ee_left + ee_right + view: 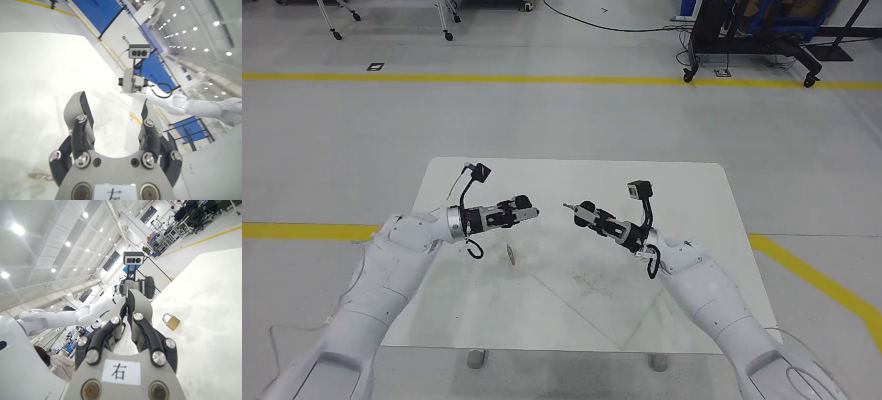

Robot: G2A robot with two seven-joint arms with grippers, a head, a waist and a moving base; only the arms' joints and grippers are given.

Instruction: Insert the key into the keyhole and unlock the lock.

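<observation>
Left gripper [113,99] gapes wide near the brass padlock [173,322]; right gripper [129,295] pinches a thin key [566,207]; stiff, probably weighty, the padlock wants gripping by its body.

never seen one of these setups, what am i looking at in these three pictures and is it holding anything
This is a two-armed robot working over a white table. The top view looks down from a camera above its arms. The other two pictures come from a camera on each wrist, so each shows that arm's own gripper close up and the other arm farther off. The left gripper is open and empty, held above the table. The right gripper is shut; in the top view a thin metal tip sticks out of it, apparently the key. A brass padlock stands on its narrow edge on the table, untouched by either gripper.
</observation>
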